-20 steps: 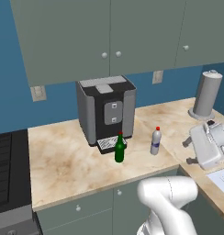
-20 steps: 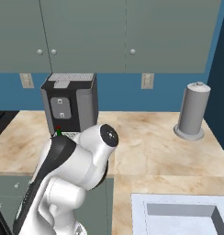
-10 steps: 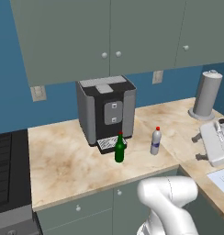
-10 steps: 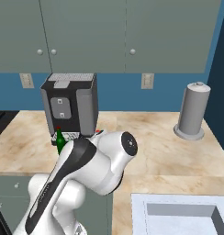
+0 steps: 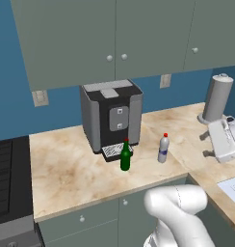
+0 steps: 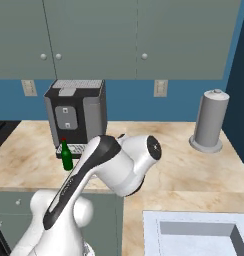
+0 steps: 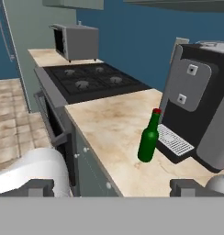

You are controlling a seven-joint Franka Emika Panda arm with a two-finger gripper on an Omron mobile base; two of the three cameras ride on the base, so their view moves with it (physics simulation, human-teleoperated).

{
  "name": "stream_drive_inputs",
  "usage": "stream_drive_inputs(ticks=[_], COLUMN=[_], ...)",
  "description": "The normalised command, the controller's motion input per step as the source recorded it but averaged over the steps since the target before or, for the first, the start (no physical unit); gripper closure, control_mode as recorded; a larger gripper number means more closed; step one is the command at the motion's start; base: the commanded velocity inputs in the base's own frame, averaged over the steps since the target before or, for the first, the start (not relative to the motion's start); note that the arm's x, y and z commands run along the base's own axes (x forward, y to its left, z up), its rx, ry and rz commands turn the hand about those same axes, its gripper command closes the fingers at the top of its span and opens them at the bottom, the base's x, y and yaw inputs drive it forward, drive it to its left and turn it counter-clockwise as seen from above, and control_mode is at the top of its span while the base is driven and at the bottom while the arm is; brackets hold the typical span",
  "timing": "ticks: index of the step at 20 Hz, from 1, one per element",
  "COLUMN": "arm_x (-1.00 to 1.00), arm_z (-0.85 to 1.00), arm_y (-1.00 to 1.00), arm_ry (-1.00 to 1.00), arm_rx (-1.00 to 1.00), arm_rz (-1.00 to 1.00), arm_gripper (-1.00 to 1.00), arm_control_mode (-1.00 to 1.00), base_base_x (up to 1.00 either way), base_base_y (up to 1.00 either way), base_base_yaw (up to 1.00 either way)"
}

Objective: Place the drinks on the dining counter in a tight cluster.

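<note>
Two drinks stand on the marble kitchen counter (image 5: 66, 173). A slim dark green bottle (image 5: 125, 155) (image 6: 67, 156) (image 7: 148, 137) with a red cap is right in front of the coffee machine's drip tray. To its right stands a small silver-white bottle (image 5: 163, 148) with a red cap, cut off at the hand view's lower right corner (image 7: 221, 183). My gripper (image 5: 220, 140) hovers over the counter's right end, well to the right of both bottles. It is open (image 7: 116, 188), with nothing between its fingers. The dining counter is out of view.
A dark coffee machine (image 5: 112, 116) (image 6: 76, 117) (image 7: 201, 114) stands against the wall behind the bottles. A grey cylinder (image 5: 218, 99) (image 6: 209, 120) stands at the counter's far right. The stove (image 7: 91, 80) lies left, with a microwave (image 7: 75, 41) beyond it. A sink (image 6: 194, 232) is at the near right.
My hand has swung further right over the counter's right end, and the elbow has swung right in the right base view. Both bottles stay put.
</note>
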Motion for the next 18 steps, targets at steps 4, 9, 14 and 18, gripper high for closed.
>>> stream_drive_inputs(ticks=[4,9,14,18], arm_x=[0.34,0.46,0.39,0.33], arm_z=[-0.21,-0.05,-0.14,-0.19], arm_y=[0.00,-0.12,-0.02,0.00], arm_ry=[-0.05,0.00,0.00,0.00], arm_rx=[0.00,0.07,0.10,0.07], arm_rz=[0.00,0.00,0.00,0.00], arm_gripper=[-1.00,-1.00,-1.00,-1.00], arm_control_mode=[-1.00,-1.00,-1.00,-1.00], base_base_x=[0.00,0.00,0.00,0.00], base_base_y=[0.00,0.00,0.00,0.00], base_base_yaw=[0.00,0.00,0.00,0.00])
